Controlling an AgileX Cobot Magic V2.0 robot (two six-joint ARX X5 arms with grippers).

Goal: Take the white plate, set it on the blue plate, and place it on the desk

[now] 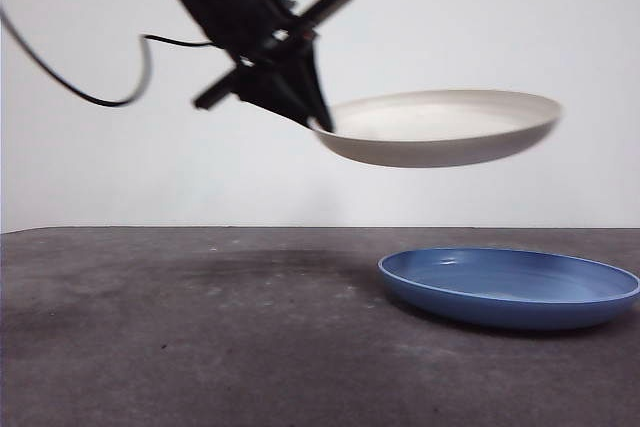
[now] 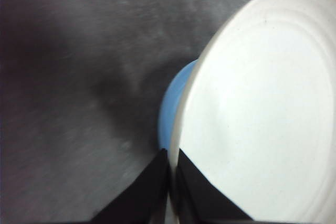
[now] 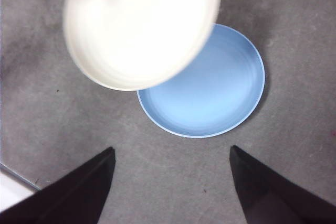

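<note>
The white plate hangs in the air, roughly level, above the blue plate. My left gripper is shut on its left rim, one jaw over the rim and one under it. In the left wrist view the white plate fills the frame beside the jaws, with a sliver of the blue plate showing beneath it. The blue plate lies flat on the desk. From high above, my right gripper stands open and holds nothing; the white plate partly covers the blue one there.
The grey desk spreads around the blue plate on all sides. A pale table edge shows at the corner of the right wrist view. A black cable trails from the left arm.
</note>
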